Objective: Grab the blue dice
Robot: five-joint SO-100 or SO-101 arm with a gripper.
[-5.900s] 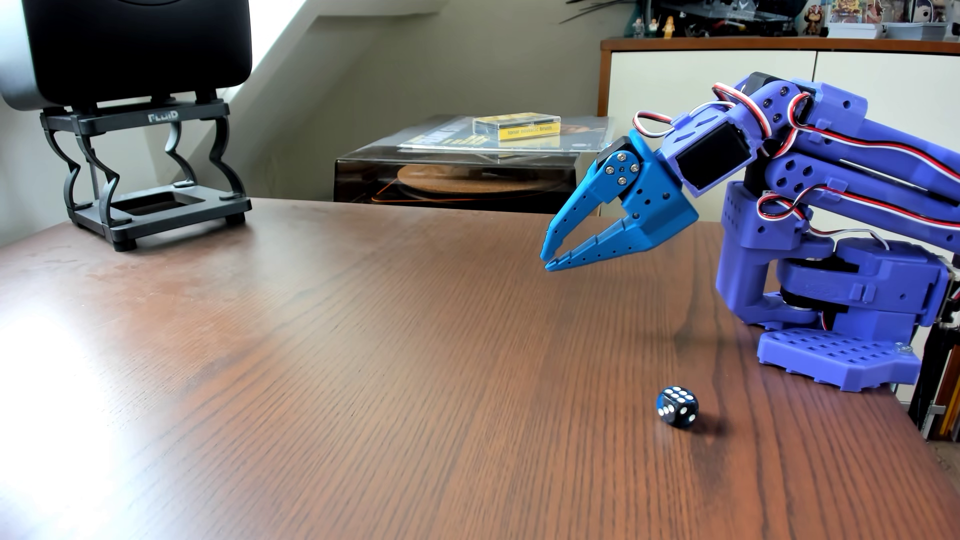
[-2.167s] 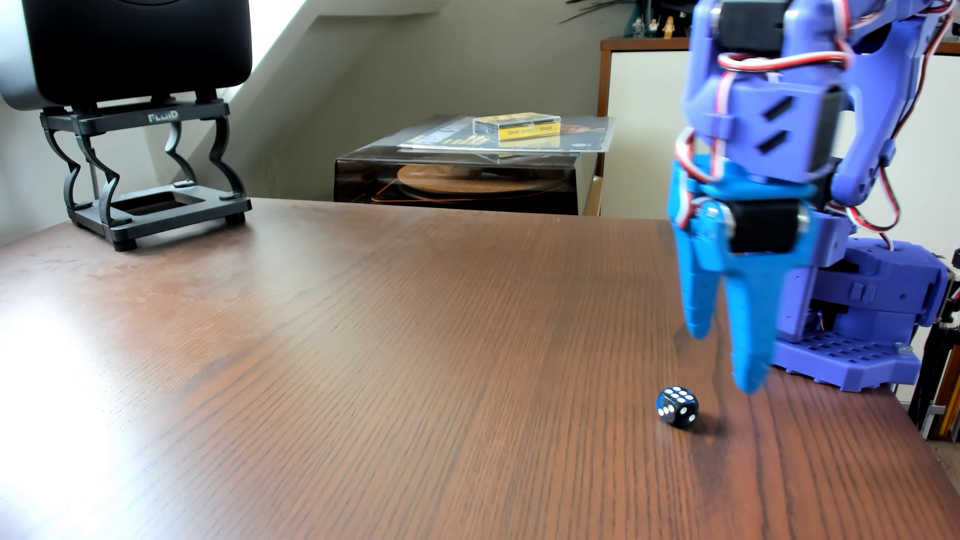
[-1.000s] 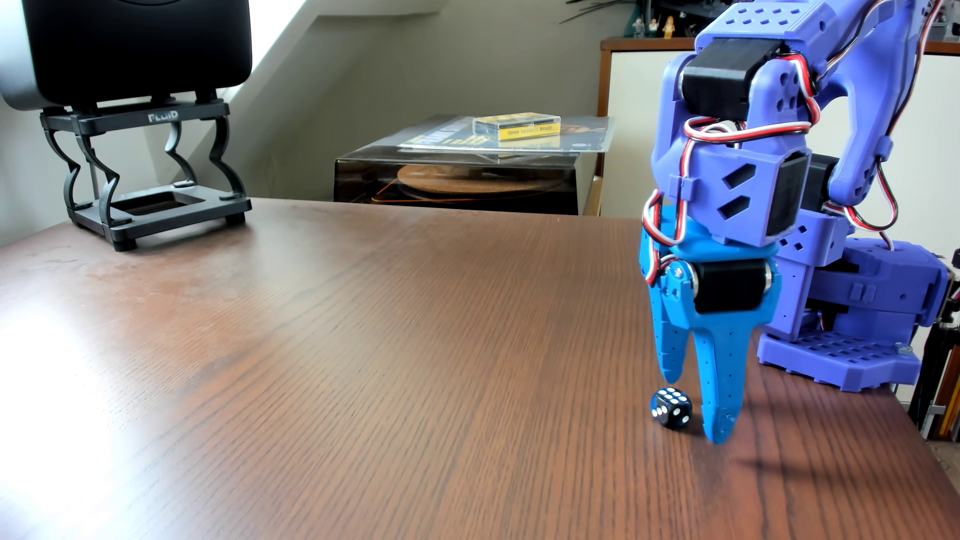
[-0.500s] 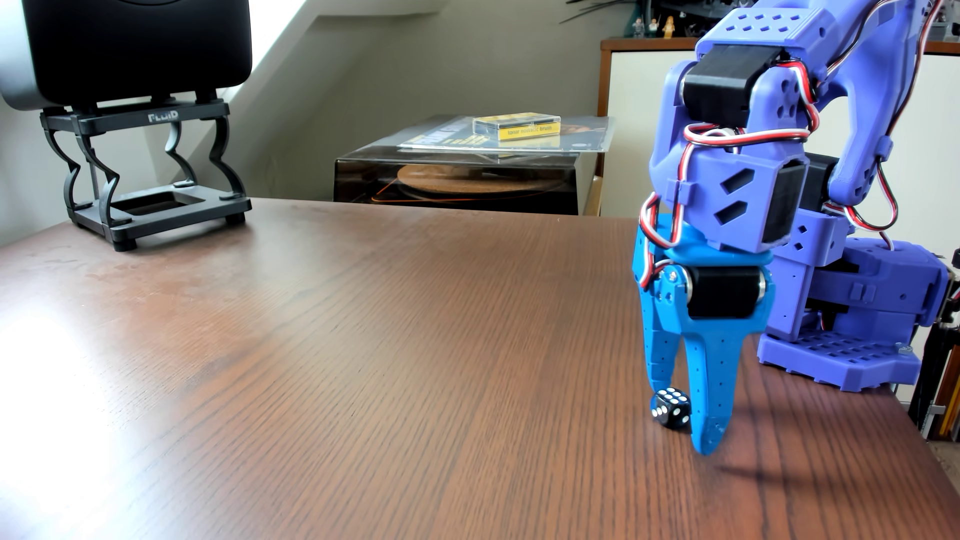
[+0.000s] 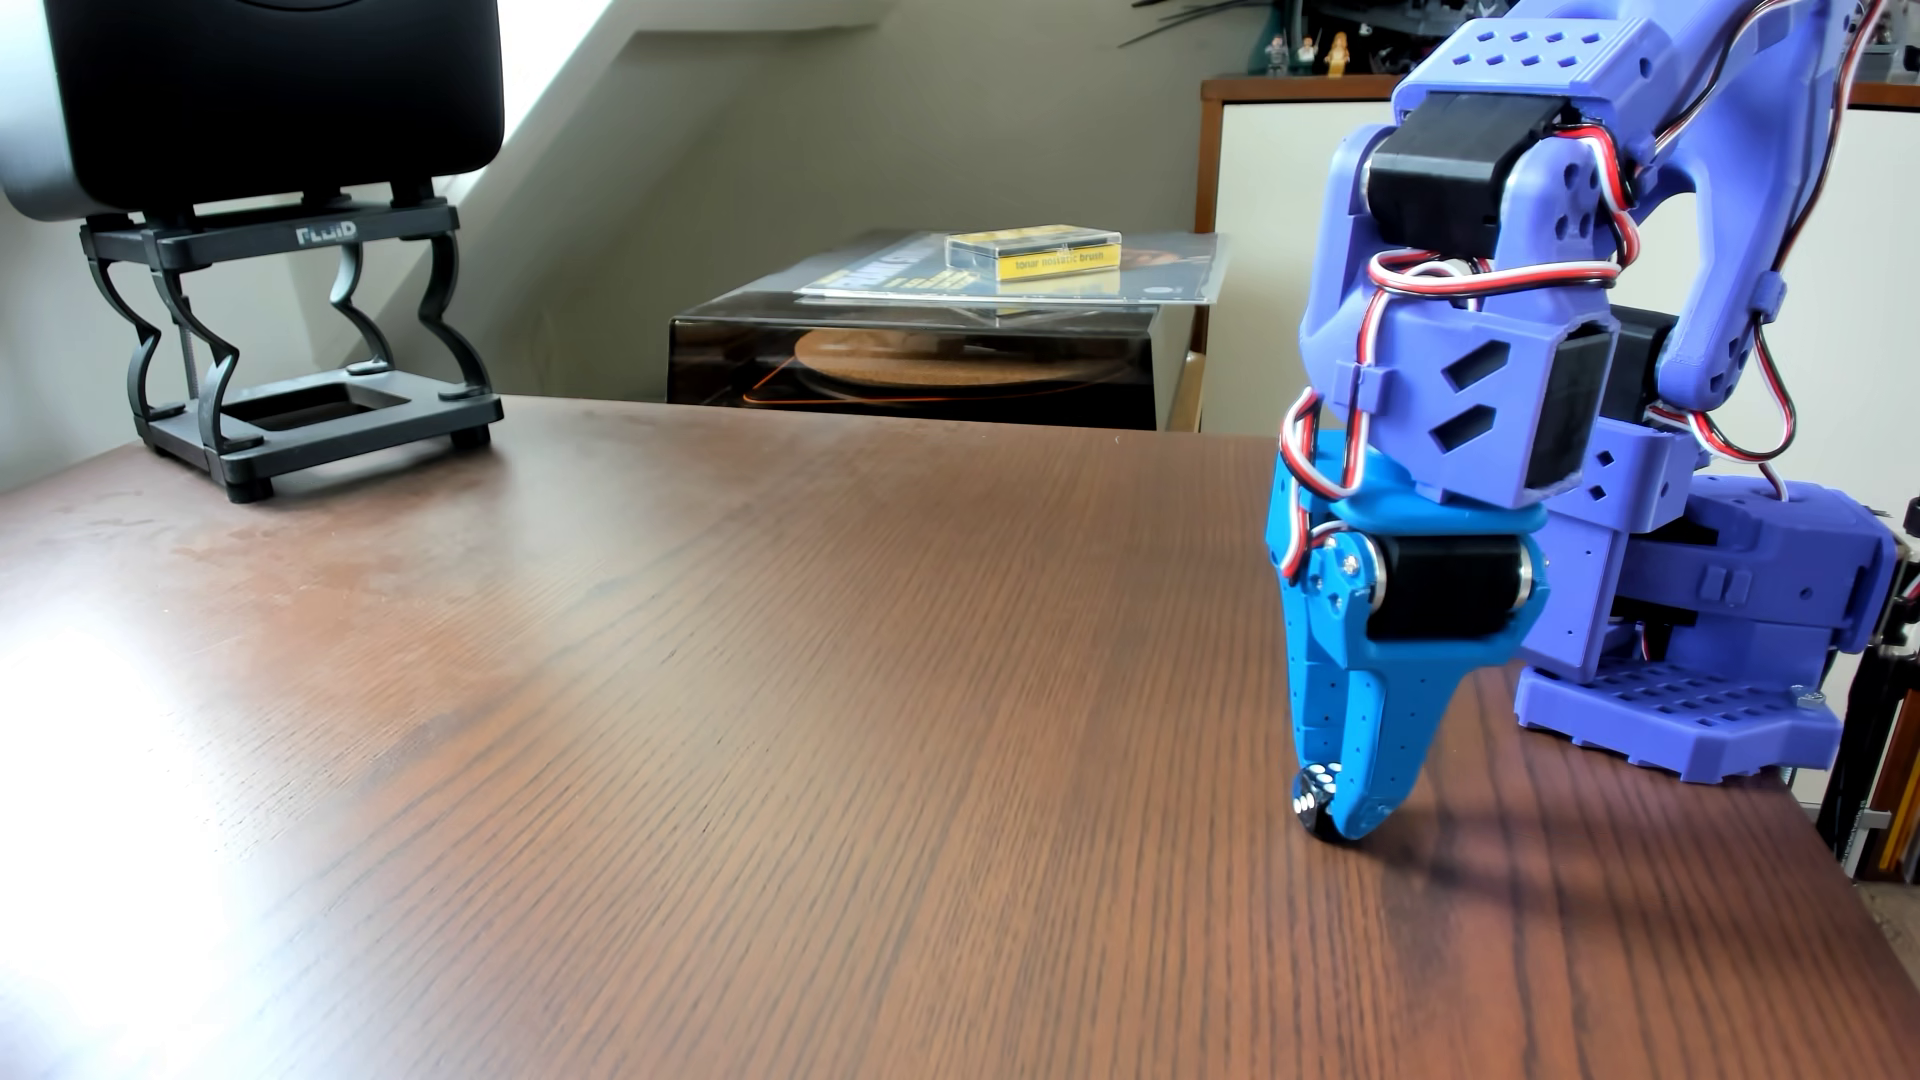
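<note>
The blue dice [image 5: 1311, 798] is a small, dark navy die with white pips. It sits at the very tip of my bright blue gripper [image 5: 1342, 815], on the right side of the brown wooden table [image 5: 727, 727]. The gripper points straight down and its tips reach the tabletop. The fingers [image 5: 1361, 748] are closed together. The die is pinched at their lower left end, tilted on a corner and partly hidden behind the finger. Its bottom corner is at or just above the wood.
The purple arm base [image 5: 1683, 717] stands at the table's right edge behind the gripper. A black speaker on a stand [image 5: 291, 343] is at the far left corner. A turntable with a dust cover [image 5: 935, 353] stands beyond the far edge.
</note>
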